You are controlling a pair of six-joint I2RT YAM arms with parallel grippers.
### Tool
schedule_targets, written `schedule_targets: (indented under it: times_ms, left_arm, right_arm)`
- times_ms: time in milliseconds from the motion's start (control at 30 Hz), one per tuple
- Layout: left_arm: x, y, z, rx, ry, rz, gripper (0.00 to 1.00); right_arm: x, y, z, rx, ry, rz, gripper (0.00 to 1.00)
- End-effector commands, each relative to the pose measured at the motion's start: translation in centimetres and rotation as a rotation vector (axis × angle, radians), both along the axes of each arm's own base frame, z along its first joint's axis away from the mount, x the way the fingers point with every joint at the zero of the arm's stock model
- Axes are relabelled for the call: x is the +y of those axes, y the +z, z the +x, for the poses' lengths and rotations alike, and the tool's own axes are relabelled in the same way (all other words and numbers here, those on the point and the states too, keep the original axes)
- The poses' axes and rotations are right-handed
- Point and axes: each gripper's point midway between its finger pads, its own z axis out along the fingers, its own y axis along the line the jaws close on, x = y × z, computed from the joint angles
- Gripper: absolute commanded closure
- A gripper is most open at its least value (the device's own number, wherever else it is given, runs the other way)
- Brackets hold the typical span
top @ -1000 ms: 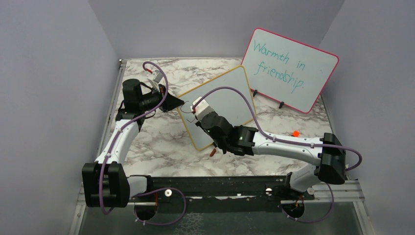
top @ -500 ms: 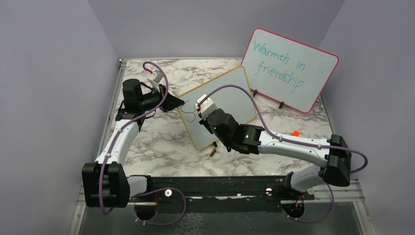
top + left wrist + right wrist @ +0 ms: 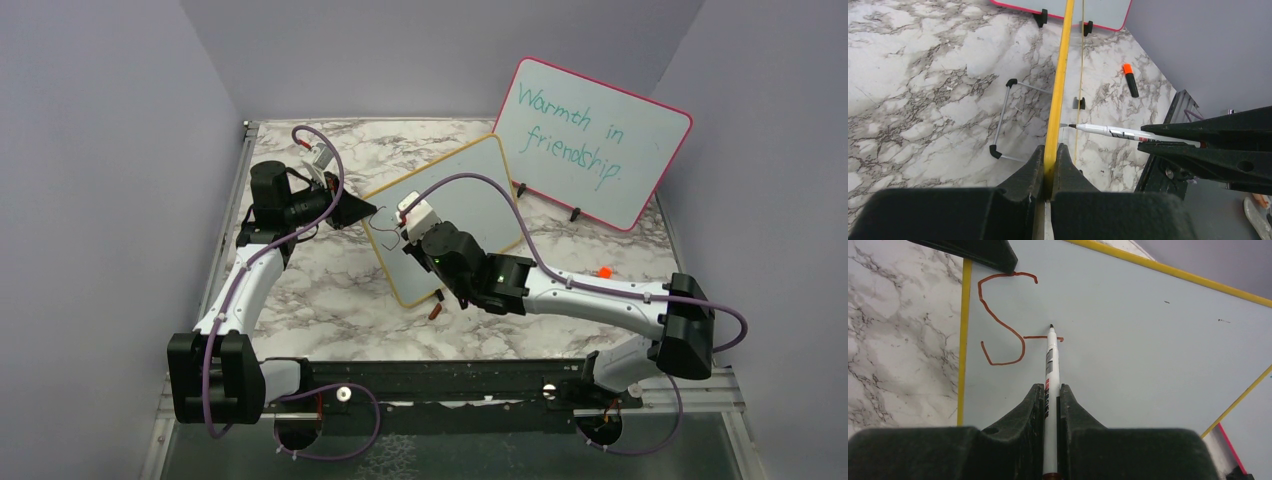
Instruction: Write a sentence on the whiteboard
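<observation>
top view: the whiteboard [image 3: 480, 195] stands tilted mid-frame, its left corner clamped by the closed left gripper [image 3: 352, 212]. left wrist view: those jaws pinch the board edge-on at lower centre, and must resist pen pressure. right wrist view: the right gripper [image 3: 1050, 389] is closed on the marker [image 3: 1050, 357], its tip just above the crossbar [image 3: 1035, 337] beside the "s" of the sentence [image 3: 1000, 320]; draw the stem down lightly.

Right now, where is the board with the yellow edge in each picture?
Top external: the whiteboard stands tilted in the middle of the table.
Left wrist: it is seen edge-on, a thin yellow strip rising from the left gripper, which clamps it.
Right wrist: it fills most of the picture, behind the marker in the right gripper.
Shared landmark: the pink-framed board, beyond it in every view.
</observation>
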Motion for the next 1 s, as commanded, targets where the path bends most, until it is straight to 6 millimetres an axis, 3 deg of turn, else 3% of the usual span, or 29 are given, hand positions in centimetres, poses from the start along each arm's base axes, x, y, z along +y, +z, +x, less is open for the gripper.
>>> schedule_targets:
  times_ms: [0,367,967]
  left_arm:
    - [0.9,-2.9,1.0,0.023,0.068,0.096,1.0]
    - [1.0,-2.9,1.0,0.022,0.068,0.097,1.0]
    - [1.0,-3.0,1.0,0.025,0.071,0.099,1.0]
  right_arm:
    - [1.3,1.7,0.2,-0.024,0.025,0.057,0.99]
    - [0.9,-0.1,0.3,0.001,0.01,-0.006,0.99]
    - [-0.2,-3.6,-1.3,0.106,0.041,-0.079,0.99]
